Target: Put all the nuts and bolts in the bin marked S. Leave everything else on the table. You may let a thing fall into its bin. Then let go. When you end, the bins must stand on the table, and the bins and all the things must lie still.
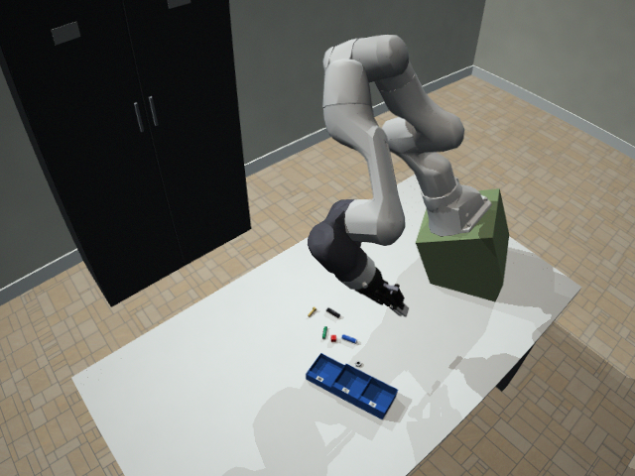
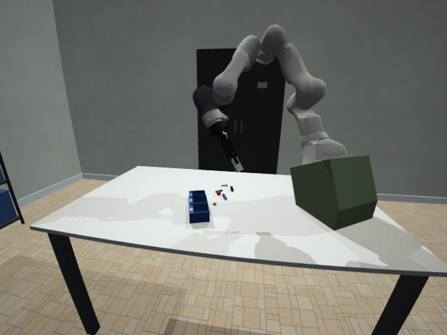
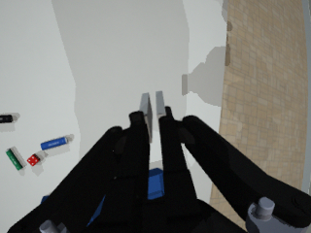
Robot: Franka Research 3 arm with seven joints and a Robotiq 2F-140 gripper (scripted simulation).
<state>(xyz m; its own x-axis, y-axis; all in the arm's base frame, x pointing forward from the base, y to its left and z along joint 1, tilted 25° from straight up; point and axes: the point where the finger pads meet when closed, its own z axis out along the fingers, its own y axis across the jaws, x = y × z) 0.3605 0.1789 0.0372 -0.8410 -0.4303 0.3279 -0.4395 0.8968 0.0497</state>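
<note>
A small brass-coloured bolt [image 1: 312, 311] [image 2: 224, 185] lies on the table beyond the other small things. A small grey nut [image 1: 358, 363] [image 2: 214, 204] lies on the table beside the row of three joined blue bins [image 1: 358, 398] [image 2: 199, 217] [image 3: 155, 184]. Each bin has a small white label, too small to read. No thing shows in the parts of the bins that I see. My gripper [image 1: 402, 309] [image 2: 238, 167] [image 3: 154, 102] is shut, with only a narrow, empty gap between the fingertips. It hangs tilted above the table, to the robot-base side of the bolt and nut.
A black cylinder [image 1: 332, 312] [image 2: 231, 188] [image 3: 6, 118] lies near the bolt. A green cylinder [image 1: 324, 332] [image 3: 15, 159], a red die [image 1: 333, 338] [image 3: 33, 159] and a blue cylinder [image 1: 349, 338] [image 3: 53, 143] lie close together between bolt and bins. The green base block [image 1: 461, 266] [image 2: 313, 195] stands on the table.
</note>
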